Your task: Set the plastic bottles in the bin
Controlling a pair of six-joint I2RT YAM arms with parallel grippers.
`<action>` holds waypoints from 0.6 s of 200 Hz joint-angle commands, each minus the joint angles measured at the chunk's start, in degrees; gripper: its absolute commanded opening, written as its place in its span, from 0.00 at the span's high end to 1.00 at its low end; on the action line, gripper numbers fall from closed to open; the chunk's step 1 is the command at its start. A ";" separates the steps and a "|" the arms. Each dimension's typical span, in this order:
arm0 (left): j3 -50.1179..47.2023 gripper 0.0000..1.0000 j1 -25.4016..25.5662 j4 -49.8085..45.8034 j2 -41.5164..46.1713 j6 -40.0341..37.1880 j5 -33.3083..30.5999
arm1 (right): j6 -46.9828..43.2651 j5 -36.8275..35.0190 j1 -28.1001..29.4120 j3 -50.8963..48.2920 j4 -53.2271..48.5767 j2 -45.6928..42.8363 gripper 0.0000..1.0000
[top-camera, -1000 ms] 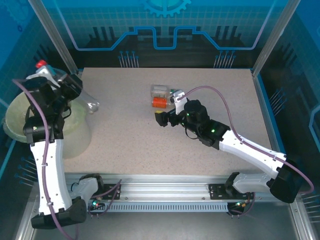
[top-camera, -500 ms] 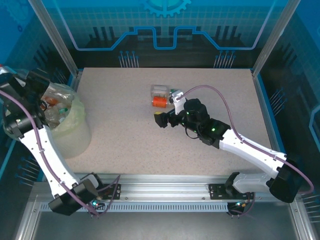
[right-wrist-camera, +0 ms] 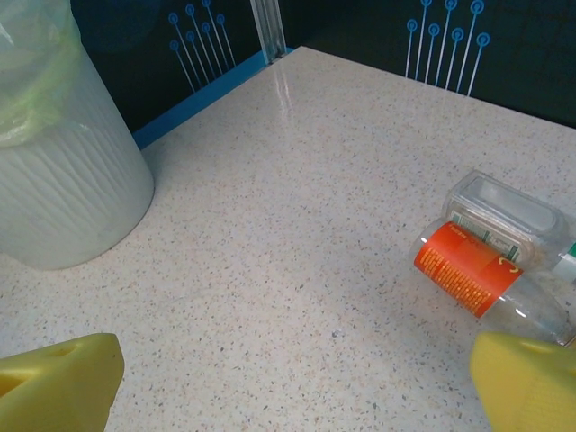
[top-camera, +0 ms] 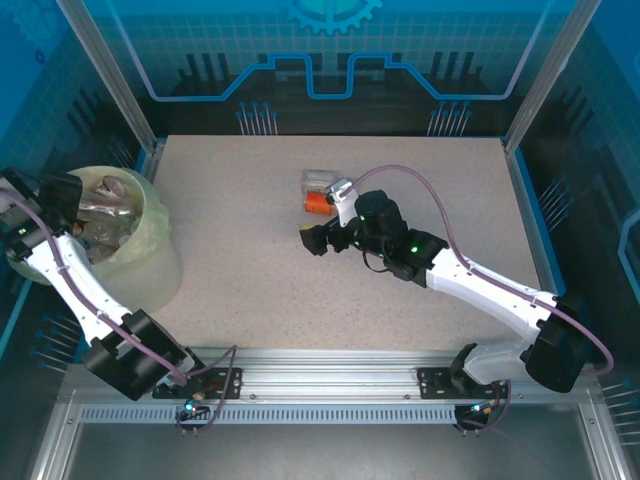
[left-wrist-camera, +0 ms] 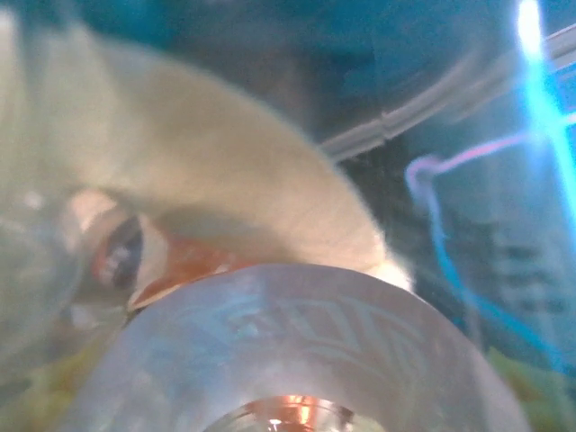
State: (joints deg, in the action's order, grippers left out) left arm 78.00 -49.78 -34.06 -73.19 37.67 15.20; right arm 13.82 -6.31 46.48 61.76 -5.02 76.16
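Note:
The bin [top-camera: 150, 268], a pale yellow-green bucket with a plastic liner, stands at the table's left edge and holds several plastic bottles [top-camera: 106, 203]. My left gripper [top-camera: 62, 192] hangs at the bin's far-left rim. In the left wrist view a clear bottle's base [left-wrist-camera: 297, 333] sits blurred right against the camera, and the fingers are hidden. Two more bottles lie mid-table: one with an orange label [top-camera: 318, 204] [right-wrist-camera: 466, 271] and a clear one [top-camera: 318, 181] [right-wrist-camera: 504, 209] behind it. My right gripper [top-camera: 322, 230] [right-wrist-camera: 292, 387] is open just in front and to the left of the orange-labelled bottle, with nothing between its yellow fingertips [right-wrist-camera: 56, 378].
In the right wrist view the bin's ribbed wall [right-wrist-camera: 67, 180] is at the far left, across bare speckled tabletop [right-wrist-camera: 270, 225]. Blue panels and metal posts [top-camera: 110, 80] fence the table. A rail [top-camera: 330, 385] runs along the near edge.
My left arm swung from the bin's right side across to its far-left rim, carrying a red-capped bottle over the bin. My right gripper crept left, staying open beside the orange-labelled bottle.

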 commanded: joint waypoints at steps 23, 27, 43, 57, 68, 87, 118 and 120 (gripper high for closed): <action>0.44 0.21 -0.42 -0.85 1.09 3.54 3.73 | -0.29 2.50 -0.43 3.11 -0.89 1.56 0.00; 0.76 0.17 -0.46 -1.34 1.31 3.29 3.22 | -0.21 2.61 -0.46 3.11 -0.88 1.62 0.00; 1.38 0.06 -0.41 -1.75 3.15 2.16 2.20 | 0.06 2.64 -0.42 3.11 -1.04 1.71 0.00; 1.76 0.02 -0.41 -1.59 5.25 1.80 2.72 | 0.25 2.12 -0.40 3.12 -1.22 1.72 0.00; 1.94 0.01 -0.40 -1.69 7.02 1.81 3.30 | 0.56 1.50 -0.43 3.14 -1.40 1.69 0.00; 3.15 0.01 -0.38 -3.05 9.07 1.46 3.42 | 1.18 1.11 -0.45 2.73 -1.23 1.47 0.00; 5.73 0.01 0.33 -3.94 9.69 0.30 7.27 | 2.75 -1.49 -0.44 1.44 -0.07 0.60 0.00; 5.84 0.01 0.59 -3.87 9.65 0.19 7.71 | 2.84 -1.69 -0.49 1.26 0.10 0.51 0.00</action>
State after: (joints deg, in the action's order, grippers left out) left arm 81.06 -49.76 -36.47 -64.10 39.99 18.09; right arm 14.79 -5.54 46.44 63.26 -5.56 77.28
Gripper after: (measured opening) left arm 0.990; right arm 0.997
